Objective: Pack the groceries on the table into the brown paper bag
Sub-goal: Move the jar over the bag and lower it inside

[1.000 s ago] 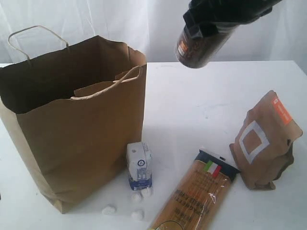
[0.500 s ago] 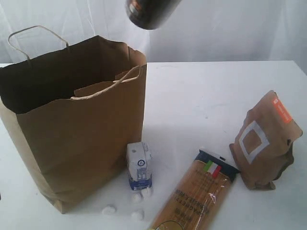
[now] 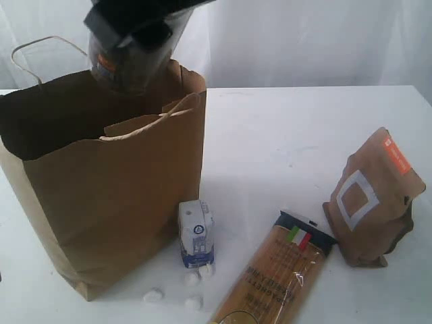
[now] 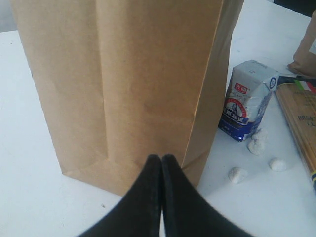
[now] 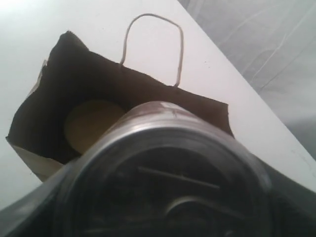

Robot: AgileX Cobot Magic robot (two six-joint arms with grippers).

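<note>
Leftward the can [image 3: 131, 67] has travelled, over the bag [image 3: 115, 189], pinched by the right end effector [image 3: 129, 37]. Lower it straight (slowly, well centred), then release.

Italian flag [image 3: 299, 237] on spaghetti packet [image 3: 273, 280]; lettering apparently blurred.

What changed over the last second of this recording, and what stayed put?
The right gripper, shut on the dark can, carried it leftward across the exterior view, from above the bare table to just over the open mouth of the brown paper bag. Nothing was newly gripped or released. The bag, carton, spaghetti packet, brown pouch and white lumps did not move.
</note>
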